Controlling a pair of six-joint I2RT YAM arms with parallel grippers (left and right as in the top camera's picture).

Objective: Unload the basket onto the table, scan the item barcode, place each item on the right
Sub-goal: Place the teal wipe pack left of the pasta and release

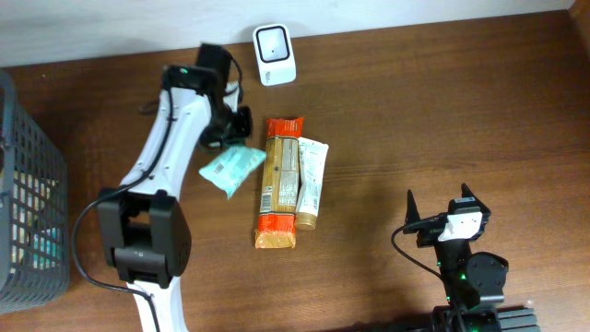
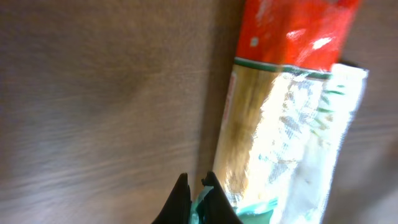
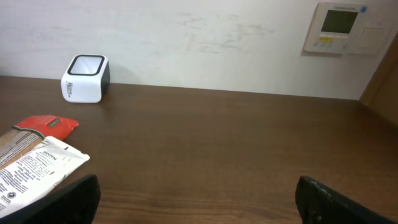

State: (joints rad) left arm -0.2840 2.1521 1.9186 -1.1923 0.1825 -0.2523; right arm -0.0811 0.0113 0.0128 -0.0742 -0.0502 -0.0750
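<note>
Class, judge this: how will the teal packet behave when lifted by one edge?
The teal packet probably droops: it looks like a thin pouch, pinched only at its edge by the left gripper. It is likely light for its size, since it looks thin.

Shop checkout (barcode scanner (image 1: 274,54), basket (image 1: 28,184))

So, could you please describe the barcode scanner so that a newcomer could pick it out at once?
Look at the far edge of the brown table, by the white wall. Just beyond the top end of the red-and-tan packet stands the scanner. It is the only small white box with a dark-framed window; its neighbours, like the teal packet, are flat wrappers.
</note>
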